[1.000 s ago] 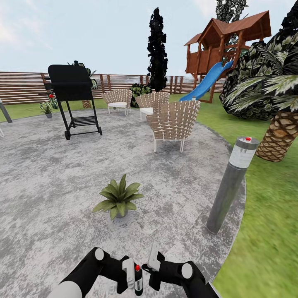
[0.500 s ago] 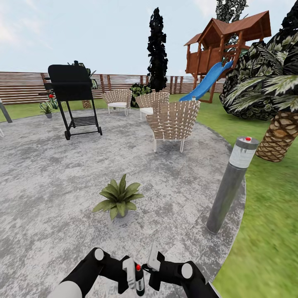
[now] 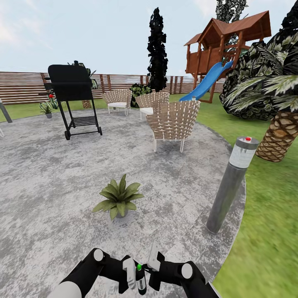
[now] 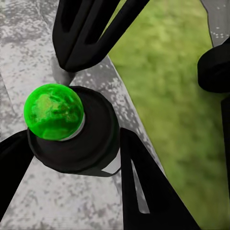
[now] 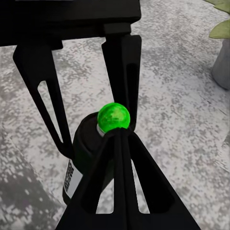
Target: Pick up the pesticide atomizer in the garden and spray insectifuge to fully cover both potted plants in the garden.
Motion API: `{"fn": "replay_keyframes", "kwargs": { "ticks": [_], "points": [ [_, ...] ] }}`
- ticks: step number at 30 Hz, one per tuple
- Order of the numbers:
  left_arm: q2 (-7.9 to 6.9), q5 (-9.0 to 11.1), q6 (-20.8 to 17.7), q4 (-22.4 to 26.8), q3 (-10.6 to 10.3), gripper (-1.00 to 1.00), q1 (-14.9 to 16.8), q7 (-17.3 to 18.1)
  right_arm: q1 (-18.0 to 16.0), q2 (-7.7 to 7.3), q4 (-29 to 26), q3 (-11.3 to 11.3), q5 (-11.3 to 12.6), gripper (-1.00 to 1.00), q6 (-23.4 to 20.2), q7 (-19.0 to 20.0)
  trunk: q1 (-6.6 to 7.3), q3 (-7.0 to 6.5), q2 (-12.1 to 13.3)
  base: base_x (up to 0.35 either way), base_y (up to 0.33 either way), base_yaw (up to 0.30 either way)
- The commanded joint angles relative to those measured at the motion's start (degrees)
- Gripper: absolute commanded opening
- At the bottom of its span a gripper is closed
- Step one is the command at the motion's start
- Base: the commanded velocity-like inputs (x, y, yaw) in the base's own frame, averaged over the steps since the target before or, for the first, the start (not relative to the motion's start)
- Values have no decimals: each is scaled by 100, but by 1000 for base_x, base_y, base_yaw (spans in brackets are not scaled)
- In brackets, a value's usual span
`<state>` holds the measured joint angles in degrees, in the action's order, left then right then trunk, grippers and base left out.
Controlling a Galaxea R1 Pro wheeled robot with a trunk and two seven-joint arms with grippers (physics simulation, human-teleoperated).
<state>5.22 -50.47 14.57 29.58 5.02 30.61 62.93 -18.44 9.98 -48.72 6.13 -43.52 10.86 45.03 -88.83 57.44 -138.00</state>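
Pesticide atomizer (image 3: 140,280) in left claw (image 3: 134,276)

Both pincers meet at the pesticide atomizer (image 3: 140,280), short of a potted plant (image 3: 118,197).

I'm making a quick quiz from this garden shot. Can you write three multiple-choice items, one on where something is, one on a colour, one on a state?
1. Where does the nearer potted plant stand?
A. on the grass
B. on the grey paved patio
C. on a wicker chair

2. What colour is the ball on top of the pesticide atomizer?
A. green
B. red
C. blue

3. How is the atomizer held?
A. lying loose on the paving
B. hanging from the bollard lamp
C. clamped in the left gripper

Key: 1 B, the head view shows its pot on the mottled paving. 2 A, both wrist views show a bright green ball. 3 C, the left wrist view shows fingers on both sides of the bottle, with the right gripper at its top.
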Motion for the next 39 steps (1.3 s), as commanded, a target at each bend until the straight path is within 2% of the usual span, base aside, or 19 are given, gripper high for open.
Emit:
{"fn": "replay_keyframes", "kwargs": {
  "ticks": [1,4,7,12,17,18,20,25,29,32,34,35,36,39],
  "points": [
    [8,-51,32,5,47,-100,1,26,-2,2,-6,-6,-60,-100,39,6,1,5,-2,0,0,0],
    [-21,-53,26,4,32,-100,5,15,-2,2,-6,-8,-60,-100,39,6,1,5,-2,0,0,0],
    [-140,-119,21,4,40,-100,-4,-16,-2,2,-6,-6,-60,-100,39,6,1,5,-2,0,0,0],
    [-682,-148,15,4,13,-100,-40,-26,-2,2,2,-9,-58,-100,39,6,1,5,-2,0,0,0],
    [-1090,-156,20,4,8,-100,-69,-26,-2,-1,9,-14,-52,-100,39,6,1,5,-2,0,0,0],
    [-1208,-153,20,4,6,-100,-71,-23,-2,-6,16,-19,-51,100,39,6,1,5,-2,0,0,0],
    [-1391,-151,20,4,5,-100,-72,-20,-2,-11,30,-22,-51,100,39,4,1,5,-2,0,0,0],
    [-1675,-116,-31,4,65,-100,-66,-25,-2,-30,40,-58,-65,100,45,-28,1,5,-2,0,0,0],
    [-1710,-87,-82,9,101,-100,-49,-63,-2,-95,56,-85,-75,100,47,-150,1,5,-2,0,0,0],
    [-1677,-66,-327,12,137,-100,-18,-268,-2,-310,142,-185,-68,100,47,-587,1,5,-2,0,0,0],
    [-1660,-52,-685,17,232,-100,0,-512,-2,-410,377,-465,-63,100,47,-1035,1,5,-2,0,0,0],
    [-1648,-41,-963,28,290,-100,12,-665,-2,-450,646,-779,-62,100,47,-1380,1,5,-2,0,0,0],
    [-1642,-38,-1044,37,302,-100,14,-701,-2,-459,744,-893,-61,100,47,-1496,1,5,-2,0,0,0],
    [-1578,-2,-1373,70,341,-100,32,-813,-2,-494,1267,-1534,-72,100,47,-2257,1,5,-2,0,0,0]
  ]
}}
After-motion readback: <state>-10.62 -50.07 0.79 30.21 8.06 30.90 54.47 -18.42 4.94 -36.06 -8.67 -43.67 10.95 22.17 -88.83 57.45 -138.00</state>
